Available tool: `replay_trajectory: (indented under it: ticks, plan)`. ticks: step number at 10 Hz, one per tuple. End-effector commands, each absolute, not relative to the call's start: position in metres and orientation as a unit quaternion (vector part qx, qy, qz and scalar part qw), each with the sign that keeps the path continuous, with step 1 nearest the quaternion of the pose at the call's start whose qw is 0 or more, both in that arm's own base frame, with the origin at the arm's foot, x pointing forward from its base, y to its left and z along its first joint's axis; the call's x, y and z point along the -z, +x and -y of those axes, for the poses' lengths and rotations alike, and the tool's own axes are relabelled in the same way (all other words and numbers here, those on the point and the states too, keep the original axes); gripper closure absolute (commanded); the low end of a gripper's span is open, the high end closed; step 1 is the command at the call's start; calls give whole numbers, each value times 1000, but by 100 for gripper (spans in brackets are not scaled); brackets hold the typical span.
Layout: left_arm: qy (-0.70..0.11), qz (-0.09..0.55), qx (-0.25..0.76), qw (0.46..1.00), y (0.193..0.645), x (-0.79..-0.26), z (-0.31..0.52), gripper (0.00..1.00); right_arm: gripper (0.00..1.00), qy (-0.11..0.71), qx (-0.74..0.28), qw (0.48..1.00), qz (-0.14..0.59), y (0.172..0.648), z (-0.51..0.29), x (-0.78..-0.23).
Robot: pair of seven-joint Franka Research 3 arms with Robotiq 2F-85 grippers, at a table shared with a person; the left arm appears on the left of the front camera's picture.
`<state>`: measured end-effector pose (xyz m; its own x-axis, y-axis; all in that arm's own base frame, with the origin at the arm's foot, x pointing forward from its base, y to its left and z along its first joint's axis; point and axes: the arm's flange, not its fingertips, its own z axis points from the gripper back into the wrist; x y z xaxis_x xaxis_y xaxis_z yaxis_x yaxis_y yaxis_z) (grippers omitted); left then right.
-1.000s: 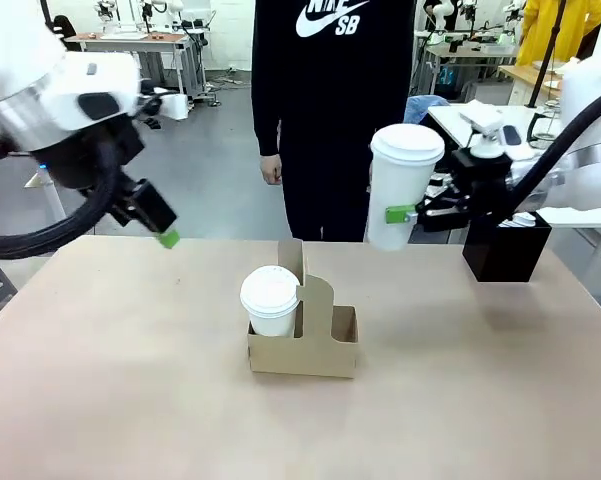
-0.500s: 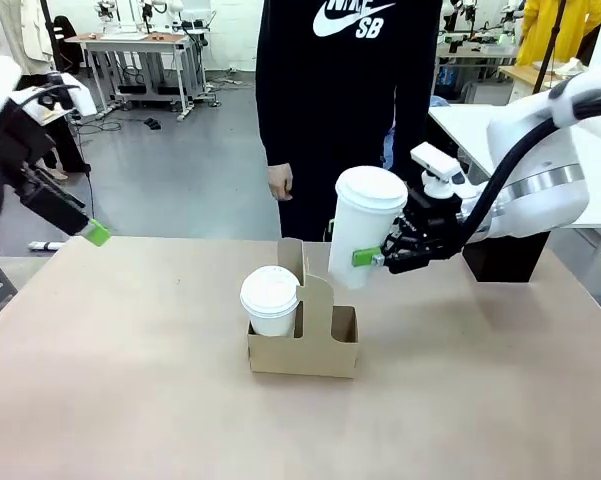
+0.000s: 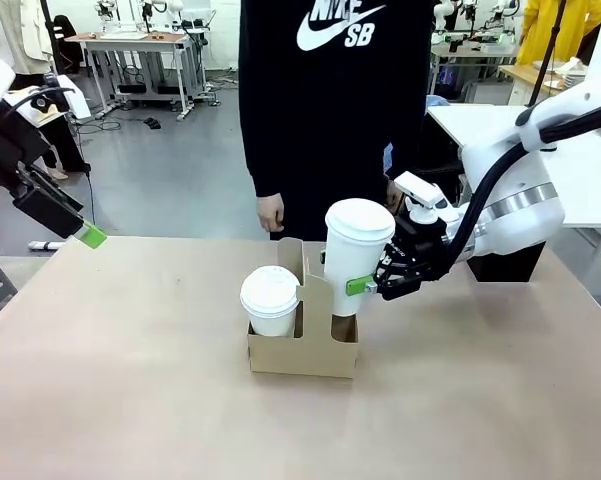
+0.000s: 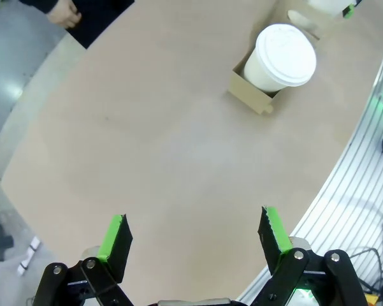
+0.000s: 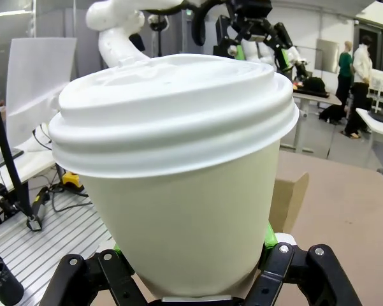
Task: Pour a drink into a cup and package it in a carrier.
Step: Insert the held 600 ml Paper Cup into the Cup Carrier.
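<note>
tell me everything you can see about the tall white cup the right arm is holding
The tall cup is plain white paper, tapered, capped with a white domed lid. It stands upright, clamped at its lower side by the right gripper, jaws shut on it. Its base hangs above the carrier's right slot. The shorter lidded cup occupies the left slot.

White arms, black grippers, green pads showing

The right arm (image 3: 520,205) is showing a glossy white shell with a silver band and a thick black cable looping over it. The right gripper (image 3: 372,287) and left gripper (image 4: 194,233) are wearing black linkages with round screws. The person (image 3: 325,110) is wearing a black top with white lettering.
</note>
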<state>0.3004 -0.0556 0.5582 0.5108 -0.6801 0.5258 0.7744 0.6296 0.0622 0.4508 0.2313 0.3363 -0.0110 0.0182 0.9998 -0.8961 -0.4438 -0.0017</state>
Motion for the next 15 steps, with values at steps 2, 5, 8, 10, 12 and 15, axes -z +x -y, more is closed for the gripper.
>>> replay_trajectory:
  ticks: [2, 5, 8, 10, 12, 15]
  plan:
    - [-91, 264, 411, 868, 300, -560, 57, 0, 20, 600, -607, 366, 371, 459, -239, -317]
    - [-91, 264, 411, 868, 300, -560, 57, 0, 20, 619, -593, 374, 354, 465, -249, -292]
    - [-91, 264, 411, 868, 300, -560, 57, 0, 20, 619, -595, 383, 342, 468, -255, -274]
    - [-91, 264, 411, 868, 300, -560, 57, 0, 20, 616, -598, 388, 335, 472, -253, -264]
    - [-91, 264, 411, 868, 300, -560, 57, 0, 20, 613, -605, 393, 322, 474, -253, -251]
    - [-91, 264, 411, 868, 300, -560, 57, 0, 20, 610, -621, 391, 301, 471, -255, -239]
